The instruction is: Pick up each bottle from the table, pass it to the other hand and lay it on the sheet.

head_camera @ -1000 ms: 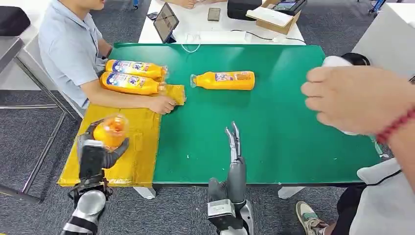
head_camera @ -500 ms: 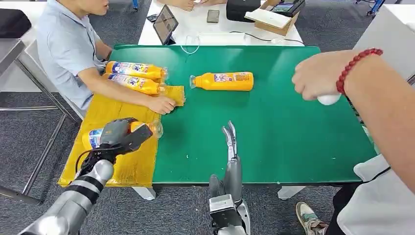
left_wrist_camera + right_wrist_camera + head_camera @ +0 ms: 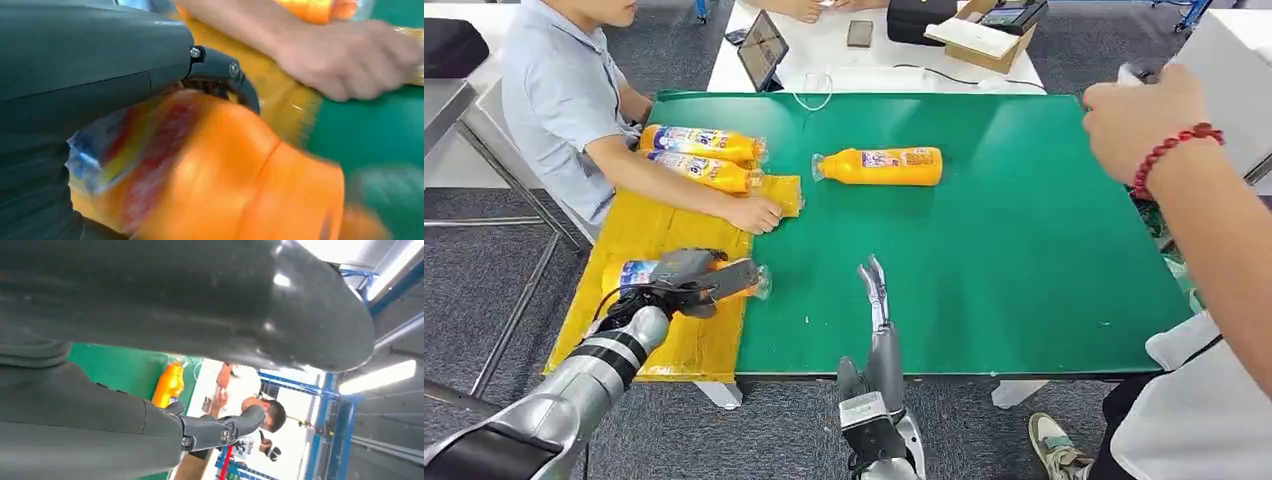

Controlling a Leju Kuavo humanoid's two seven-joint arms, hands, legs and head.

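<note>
My left hand (image 3: pixel 686 278) grips an orange bottle (image 3: pixel 638 272) that lies on its side low over the yellow sheet (image 3: pixel 669 335), cap end toward the green table. Up close, that bottle (image 3: pixel 220 170) shows blurred under my left hand (image 3: pixel 90 100). Two more orange bottles (image 3: pixel 699 142) (image 3: pixel 696 170) lie on the sheet's far end beside a seated person's arm. Another orange bottle (image 3: pixel 879 166) lies on the green table (image 3: pixel 1024 260) and also appears in the right wrist view (image 3: pixel 168 385). My right hand (image 3: pixel 876 300) is open above the table's near edge, fingers straight and holding nothing.
A seated person's hand (image 3: pixel 754 214) presses the sheet's edge. Another person's arm with a red bead bracelet (image 3: pixel 1169 150) reaches over the table's right side. A white table behind holds a tablet (image 3: pixel 764 45) and a box (image 3: pixel 984 35).
My left hand turned the bottle from upright to lying on its side and lowered it toward the sheet. My right hand drifted slightly left. The braceleted arm moved up and right.
</note>
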